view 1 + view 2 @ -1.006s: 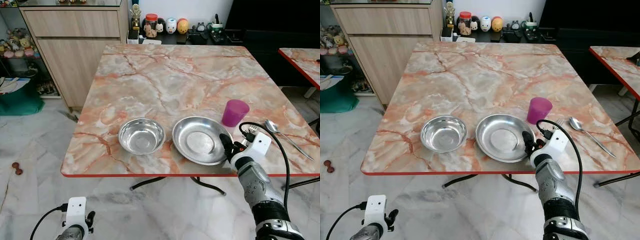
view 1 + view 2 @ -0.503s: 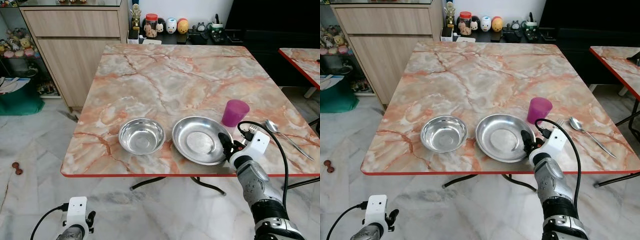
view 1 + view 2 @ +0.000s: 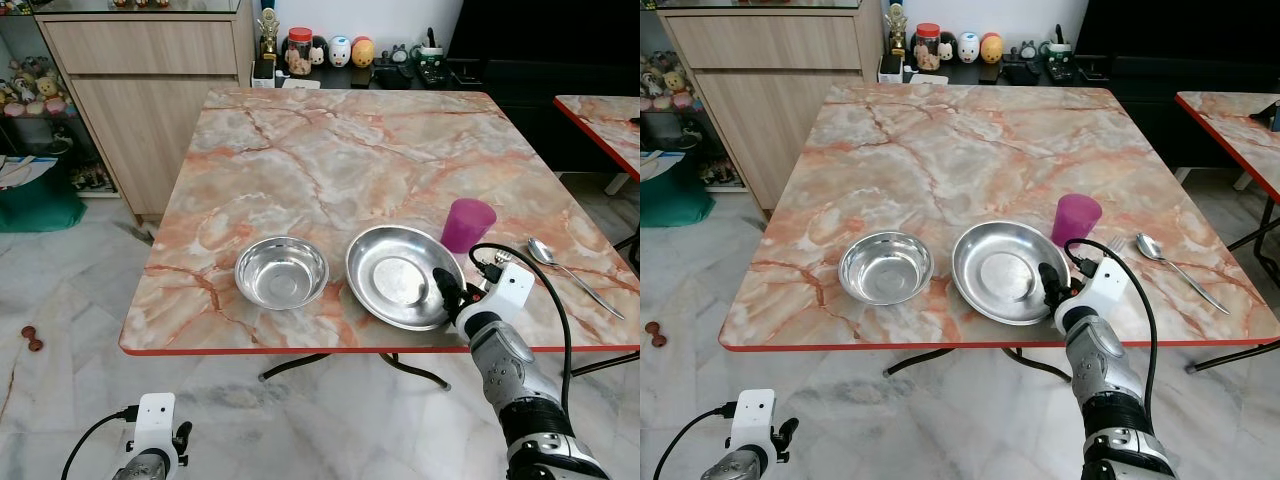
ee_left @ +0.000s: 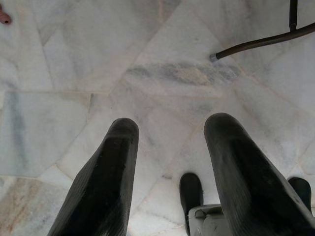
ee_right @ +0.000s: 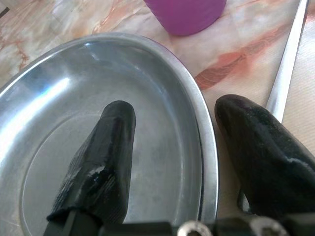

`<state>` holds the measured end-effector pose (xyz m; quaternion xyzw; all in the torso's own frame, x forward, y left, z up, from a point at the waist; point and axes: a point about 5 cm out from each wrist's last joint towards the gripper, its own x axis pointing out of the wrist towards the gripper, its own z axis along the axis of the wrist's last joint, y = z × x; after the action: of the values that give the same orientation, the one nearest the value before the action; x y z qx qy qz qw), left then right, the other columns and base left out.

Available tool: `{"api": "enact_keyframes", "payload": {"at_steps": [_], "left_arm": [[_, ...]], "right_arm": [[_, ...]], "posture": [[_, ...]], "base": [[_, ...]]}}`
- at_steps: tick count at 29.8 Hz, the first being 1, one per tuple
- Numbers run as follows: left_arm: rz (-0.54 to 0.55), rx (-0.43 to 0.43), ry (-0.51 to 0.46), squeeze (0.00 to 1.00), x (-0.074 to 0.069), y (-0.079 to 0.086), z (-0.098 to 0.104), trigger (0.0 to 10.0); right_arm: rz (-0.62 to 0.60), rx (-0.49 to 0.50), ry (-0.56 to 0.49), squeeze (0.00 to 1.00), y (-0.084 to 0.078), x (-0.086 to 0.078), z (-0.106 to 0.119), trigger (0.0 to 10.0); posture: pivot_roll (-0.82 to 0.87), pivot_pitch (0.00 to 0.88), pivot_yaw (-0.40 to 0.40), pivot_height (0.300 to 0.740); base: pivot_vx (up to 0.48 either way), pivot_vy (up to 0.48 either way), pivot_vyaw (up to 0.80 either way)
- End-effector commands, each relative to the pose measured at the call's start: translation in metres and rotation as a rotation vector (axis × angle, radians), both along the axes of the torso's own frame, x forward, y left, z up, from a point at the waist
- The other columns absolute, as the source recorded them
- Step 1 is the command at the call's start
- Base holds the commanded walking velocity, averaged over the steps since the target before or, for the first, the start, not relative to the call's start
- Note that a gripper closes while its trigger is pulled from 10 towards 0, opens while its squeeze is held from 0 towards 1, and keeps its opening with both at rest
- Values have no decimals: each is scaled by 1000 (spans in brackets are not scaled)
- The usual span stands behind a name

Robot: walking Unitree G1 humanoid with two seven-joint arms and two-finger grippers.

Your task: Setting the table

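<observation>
- So far, a bowl (image 3: pixel 282 272), plate (image 3: pixel 400 277), cup (image 3: pixel 468 224) and spoon (image 3: pixel 572 277) lie along the tabletop's (image 3: pixel 340 150) near edge.
- The right claw (image 5: pixel 172 162) straddles the plate's rim, fingers spread, one inside, one outside, not yet clenched.
- The left claw (image 4: pixel 170 162) hangs released over the floor.
- Judged: pieces are out; arranging remains.

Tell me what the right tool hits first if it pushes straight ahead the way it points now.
Probably the purple cup. The right tool straddles the steel plate's rim, fingers open, and the cup stands directly beyond; depth is hard to judge.
</observation>
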<state>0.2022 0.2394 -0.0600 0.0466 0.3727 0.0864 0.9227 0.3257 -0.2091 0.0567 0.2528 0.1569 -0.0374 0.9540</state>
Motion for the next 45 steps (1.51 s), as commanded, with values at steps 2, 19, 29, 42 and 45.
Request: {"api": "enact_keyframes", "payload": {"at_steps": [2,19,29,42,45], "left_arm": [[-8,8,-10,0,2,-1,1,10000],[-17,9,-19,0,5,-3,2,10000],[-22,6,-18,0,5,-5,2,10000],[-20,9,-17,0,5,-5,2,10000],[-20,10,-16,0,4,-5,2,10000]], "right_arm": [[11,5,9,0,4,0,-3,10000],[21,27,-22,0,10,-8,-2,10000],[23,39,-24,0,12,-19,-5,10000],[24,35,-22,0,15,-12,2,10000],[22,33,-20,0,16,-10,2,10000]], "posture": [[-25,5,-41,740],[-28,3,-40,740],[-34,7,-39,740],[-30,7,-41,740],[-30,8,-42,740]], "base": [[0,0,0],[0,0,0],[0,0,0],[0,0,0],[0,0,0]]}}
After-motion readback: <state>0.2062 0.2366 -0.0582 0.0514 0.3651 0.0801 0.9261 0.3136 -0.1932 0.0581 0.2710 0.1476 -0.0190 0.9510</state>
